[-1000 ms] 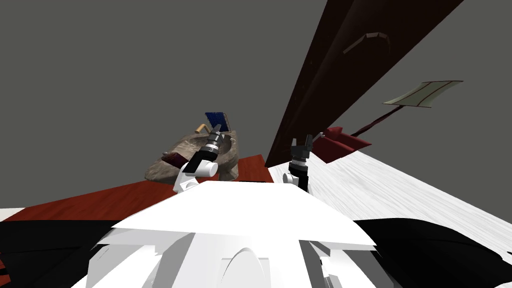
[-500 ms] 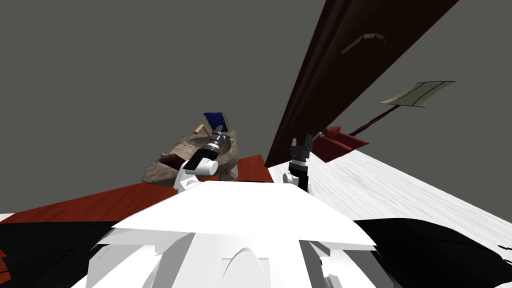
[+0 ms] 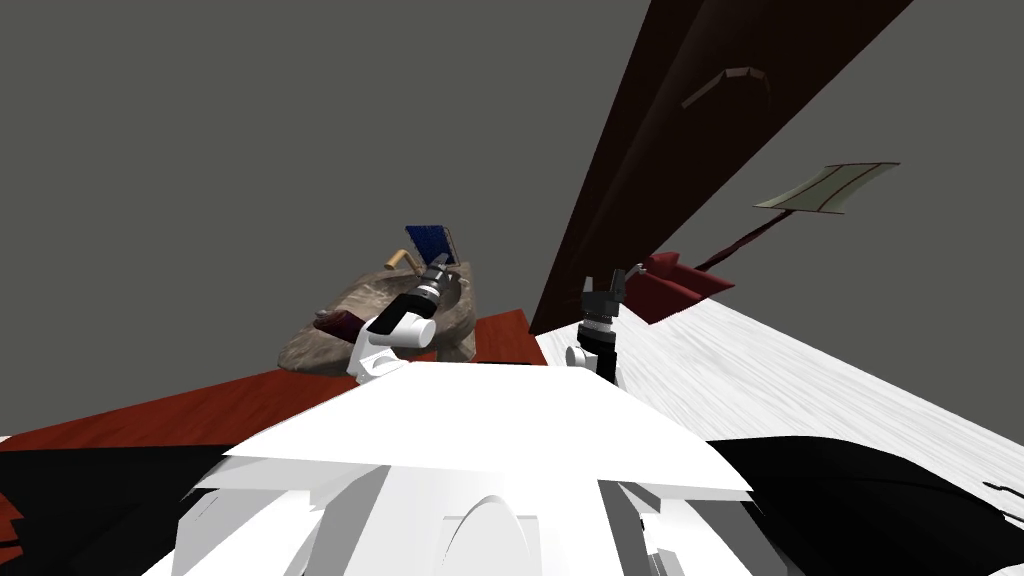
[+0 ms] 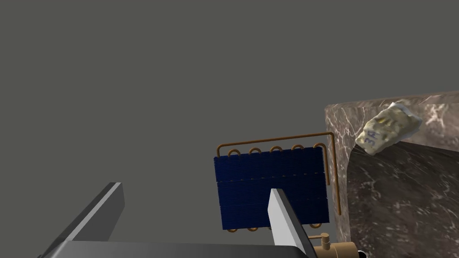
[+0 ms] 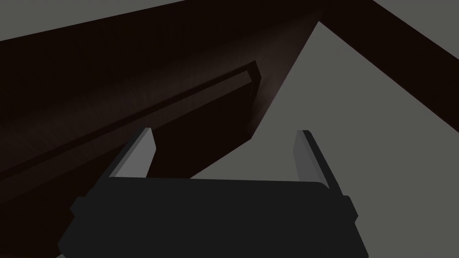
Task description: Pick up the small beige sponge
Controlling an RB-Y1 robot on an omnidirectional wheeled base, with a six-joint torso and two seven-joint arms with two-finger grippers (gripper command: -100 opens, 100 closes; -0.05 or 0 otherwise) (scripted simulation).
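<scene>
In the head view we see our left end effector (image 3: 438, 266) at the far end of a marbled brown stone basin (image 3: 320, 350) that sits on a reddish-brown floor (image 3: 180, 408). A copper tap (image 3: 400, 259) and a blue finned panel (image 3: 428, 240) stand just behind it against the grey wall (image 3: 250, 130), and a dark maroon object (image 3: 338, 322) lies in the basin toward its other end. Our right end effector (image 3: 604, 281) is raised in front of a tall dark brown panel (image 3: 640, 190) that carries a curved handle (image 3: 728, 80), and its fingers stand spread. Beside it a white grained surface (image 3: 800, 370) runs off to the right, with a red tray-like thing (image 3: 685, 282) at its far end. In the left wrist view our two fingers (image 4: 281, 215) are set wide apart, with nothing between them but the grey wall. The blue finned panel, edged by a looping copper tube (image 4: 332, 170), stands beyond one finger, and the basin's corner rises just beside it. The sponge (image 4: 387, 127), a small crumpled beige-yellow lump with dark marks on one face, rests on the basin's rim at that corner, outside the gap of the fingers and apart from both. In the right wrist view the fingers (image 5: 142, 150) are likewise spread and empty, pointing at the dark brown panel and the grey wall beside it.
</scene>
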